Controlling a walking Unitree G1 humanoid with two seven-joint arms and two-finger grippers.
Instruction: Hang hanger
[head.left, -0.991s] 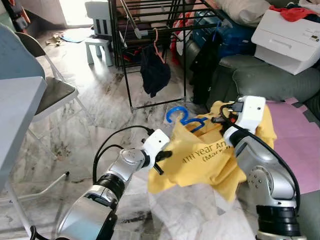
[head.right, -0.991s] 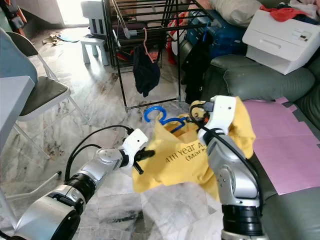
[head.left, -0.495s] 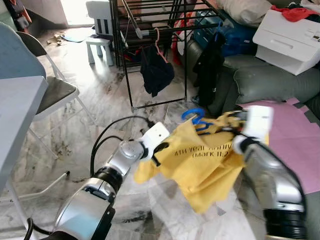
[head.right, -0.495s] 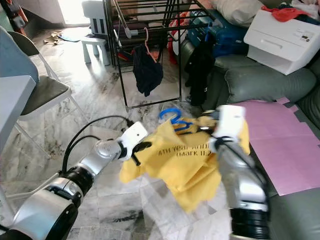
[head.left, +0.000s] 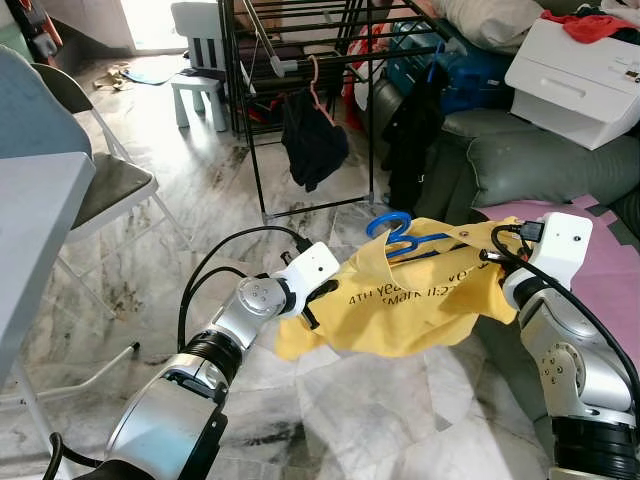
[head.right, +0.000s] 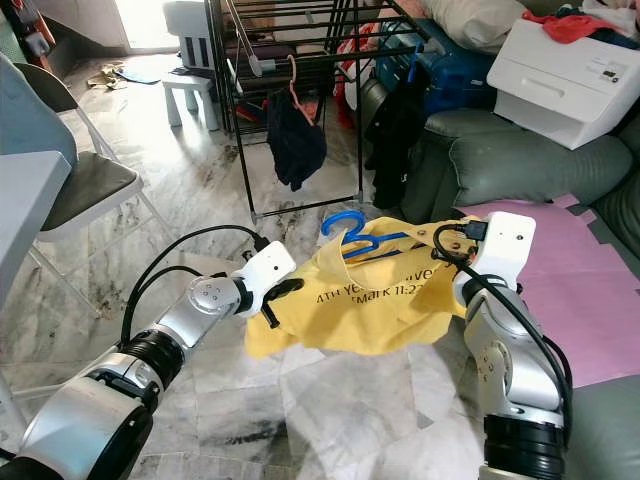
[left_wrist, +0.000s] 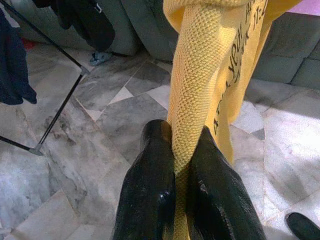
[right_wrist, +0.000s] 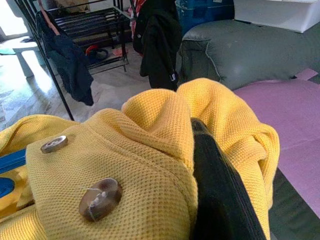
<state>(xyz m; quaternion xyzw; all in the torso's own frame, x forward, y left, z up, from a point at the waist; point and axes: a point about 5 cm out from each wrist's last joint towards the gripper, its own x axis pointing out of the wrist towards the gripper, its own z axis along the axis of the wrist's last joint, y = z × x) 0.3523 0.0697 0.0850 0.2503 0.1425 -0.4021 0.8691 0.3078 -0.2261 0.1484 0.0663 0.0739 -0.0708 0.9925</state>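
Observation:
A yellow shirt (head.left: 410, 305) with dark lettering hangs stretched between my two arms above the marble floor. A blue hanger (head.left: 395, 230) sits inside its collar, with the hook poking up. My left gripper (head.left: 312, 300) is shut on the shirt's lower left edge; in the left wrist view the black fingers (left_wrist: 150, 195) pinch a fold of yellow cloth (left_wrist: 192, 100). My right gripper (head.left: 492, 255) is shut on the collar end, where one black finger (right_wrist: 220, 195) is wrapped in yellow cloth with two brown buttons (right_wrist: 100, 197). The black drying rack (head.left: 300, 70) stands ahead.
Dark clothes (head.left: 312, 140) hang on the rack on a pink hanger. A grey sofa (head.left: 540, 150) with a purple mat (head.left: 600, 270) runs along the right, with a white printer (head.left: 580, 70) on it. A folding chair (head.left: 100, 180) and table (head.left: 30, 230) stand left.
The shirt has been pulled out wider and flatter between the grippers. My right gripper moved to the right with the collar. The left gripper keeps its hold.

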